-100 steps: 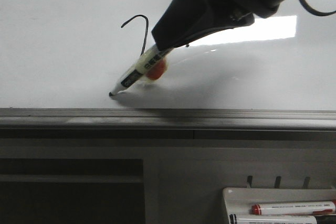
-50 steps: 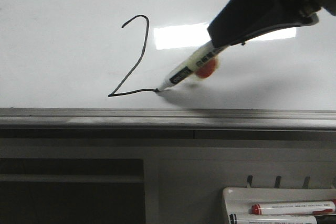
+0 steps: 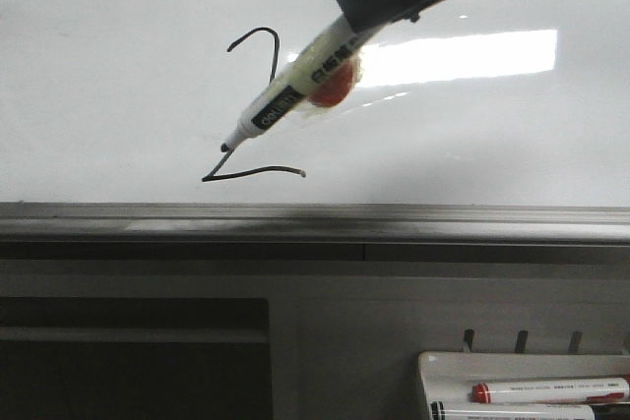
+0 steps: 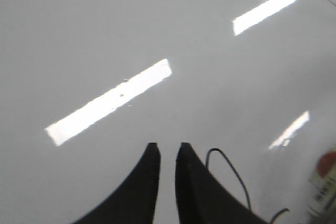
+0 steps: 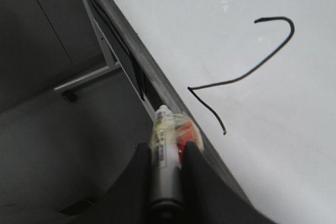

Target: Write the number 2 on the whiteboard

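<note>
Black ink: the number 2 (image 3: pixel 251 110) stands complete on the whiteboard (image 3: pixel 118 66), with hooked top, long diagonal and wavy base stroke all present. It sits low on the board, just above the grey metal lower edge (image 3: pixel 315 218). The right wrist view shows the full digit unbroken.

Right gripper (image 3: pixel 349 27): clamped on the marker (image 3: pixel 285 100), fingers gripping the barrel on both sides (right wrist view confirms). Marker points down and toward the robot's left. In the front view its tip lies over the diagonal of the digit; whether the tip touches the surface cannot be told from that view, though in the right wrist view the marker seems to stand off the board.

Left gripper (image 4: pixel 165 150): faces bare board beside the digit, nothing between its fingers, which stand nearly together with only a thin gap.

Marker tray (image 3: pixel 433 366) at lower right holds spare markers (image 3: pixel 546 390), not involved.

Step in hand, by my reading: writing is finished; the pen is at the lift-off stage. Next move calls for drawing the marker straight away from the board without dragging the tip across the ink, since a graze here would smear the diagonal.
</note>
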{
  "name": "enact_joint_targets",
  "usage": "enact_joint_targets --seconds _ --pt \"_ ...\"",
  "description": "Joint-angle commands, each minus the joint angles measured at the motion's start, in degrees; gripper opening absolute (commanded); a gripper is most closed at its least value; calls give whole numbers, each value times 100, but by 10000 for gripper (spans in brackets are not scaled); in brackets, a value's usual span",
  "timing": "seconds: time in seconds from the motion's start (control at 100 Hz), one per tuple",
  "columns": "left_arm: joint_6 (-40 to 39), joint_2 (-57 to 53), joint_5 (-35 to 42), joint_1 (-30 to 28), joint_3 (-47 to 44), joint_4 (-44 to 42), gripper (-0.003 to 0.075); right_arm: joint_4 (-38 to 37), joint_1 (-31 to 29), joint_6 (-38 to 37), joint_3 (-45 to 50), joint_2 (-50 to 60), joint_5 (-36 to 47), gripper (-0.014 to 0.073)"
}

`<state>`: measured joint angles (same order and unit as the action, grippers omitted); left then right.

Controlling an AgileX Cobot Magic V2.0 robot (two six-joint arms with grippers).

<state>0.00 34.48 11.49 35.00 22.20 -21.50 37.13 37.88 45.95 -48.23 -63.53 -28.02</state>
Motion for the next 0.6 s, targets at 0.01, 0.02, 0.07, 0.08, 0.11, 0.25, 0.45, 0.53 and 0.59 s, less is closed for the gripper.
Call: enact_joint_targets --seconds 0.01,0.02,0.07,0.08,0.11,0.25,0.45,0.53,0.59 --pt "-46 383 400 451 160 -98 271 -190 134 53 -382 -77 231 -50" --pt "-46 418 400 516 160 -98 288 -219 151 53 -395 -101 231 -50" --pt "0 698 400 700 160 -98 321 -261 221 53 -499 -176 231 -50" --pt "0 783 415 720 160 -98 322 -261 232 53 -528 -188 231 -50" --pt "0 953 465 799 160 -123 319 -272 283 53 -589 -223 231 -50" --pt "30 1785 842 837 171 -350 312 -494 525 53 -850 -407 221 -50" --pt "367 2411 1122 782 179 -350 312 -632 660 53 -1031 -498 206 -50" --pt "445 2463 1122 782 179 -350 312 -632 694 53 -1084 -498 157 -50" --pt "468 2463 1100 782 179 -350 312 -632 724 53 -1106 -498 132 -50"
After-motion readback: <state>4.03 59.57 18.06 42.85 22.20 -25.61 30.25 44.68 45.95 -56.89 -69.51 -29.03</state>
